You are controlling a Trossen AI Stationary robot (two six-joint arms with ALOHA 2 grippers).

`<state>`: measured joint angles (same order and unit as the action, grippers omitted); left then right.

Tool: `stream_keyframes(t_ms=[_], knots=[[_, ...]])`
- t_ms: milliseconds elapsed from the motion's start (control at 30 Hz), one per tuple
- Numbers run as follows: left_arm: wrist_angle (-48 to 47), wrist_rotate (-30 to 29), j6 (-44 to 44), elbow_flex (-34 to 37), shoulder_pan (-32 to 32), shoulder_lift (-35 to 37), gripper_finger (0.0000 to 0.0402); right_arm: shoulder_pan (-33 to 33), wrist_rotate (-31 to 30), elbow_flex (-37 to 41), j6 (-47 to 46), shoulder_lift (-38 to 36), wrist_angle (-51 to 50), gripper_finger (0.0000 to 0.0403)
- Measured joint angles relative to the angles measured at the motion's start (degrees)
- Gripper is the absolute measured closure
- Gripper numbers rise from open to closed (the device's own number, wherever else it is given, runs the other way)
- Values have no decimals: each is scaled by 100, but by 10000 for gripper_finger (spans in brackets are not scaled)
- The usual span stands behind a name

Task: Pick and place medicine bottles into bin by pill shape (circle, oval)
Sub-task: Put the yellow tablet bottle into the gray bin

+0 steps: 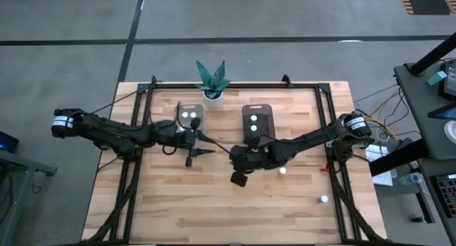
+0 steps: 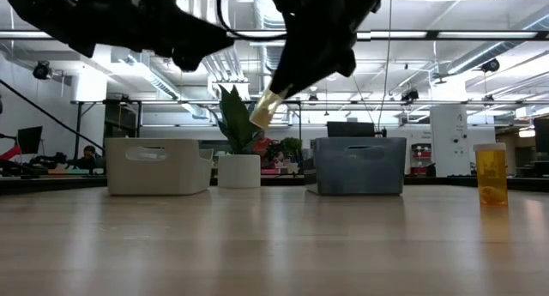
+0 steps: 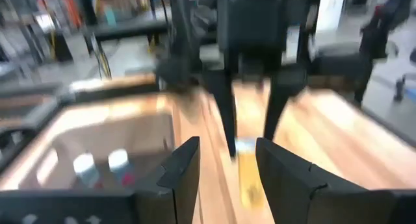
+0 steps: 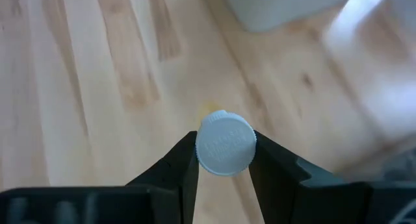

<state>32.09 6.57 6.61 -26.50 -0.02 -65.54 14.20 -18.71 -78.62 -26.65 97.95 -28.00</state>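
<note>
From above, the right claw [image 1: 238,176] is hanging over the middle of the table [image 1: 171,210], just short of the dark grey bin [image 1: 258,122], which lies beyond it towards the plant [image 1: 212,80] and is already holding two white caps; the left claw [image 1: 194,157] is sitting just beside the pale bin [image 1: 189,114], also with two caps in it, so the right arm is the nearer one for the dark bin; two more bottles are standing loose on the right side, one near [image 1: 283,170] and one farther off [image 1: 324,199]. From table height, a held bottle [image 2: 268,105] is hanging tilted, cap end up, in the air between the pale bin [image 2: 159,166] and the dark bin [image 2: 358,166]; an amber bottle [image 2: 491,174] is standing upright at the right. From the left wrist, the left claw [image 3: 227,162] is standing open with nothing between its fingers. From the right wrist, the right claw [image 4: 221,154] is pinching a bottle's white cap [image 4: 225,143]; raised lettering on the cap is too small to read.
</note>
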Motion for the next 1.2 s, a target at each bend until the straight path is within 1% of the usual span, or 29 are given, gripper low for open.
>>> stream_keyframes(t_ms=[100,200,567,1033,1200], knots=[[-574,0,2,-97,36,-31,267,-24,-209,-143,251,-2,48,292],[-908,0,4,-199,72,-37,267,-37,-370,-322,513,-2,76,292],[-877,11,7,-297,78,-143,267,-129,-377,-914,1272,-4,135,292],[-917,102,13,-295,76,-148,267,-273,-425,-1000,1738,-2,227,292],[-909,170,13,-295,76,-148,267,-323,-403,-1000,1853,0,405,292]])
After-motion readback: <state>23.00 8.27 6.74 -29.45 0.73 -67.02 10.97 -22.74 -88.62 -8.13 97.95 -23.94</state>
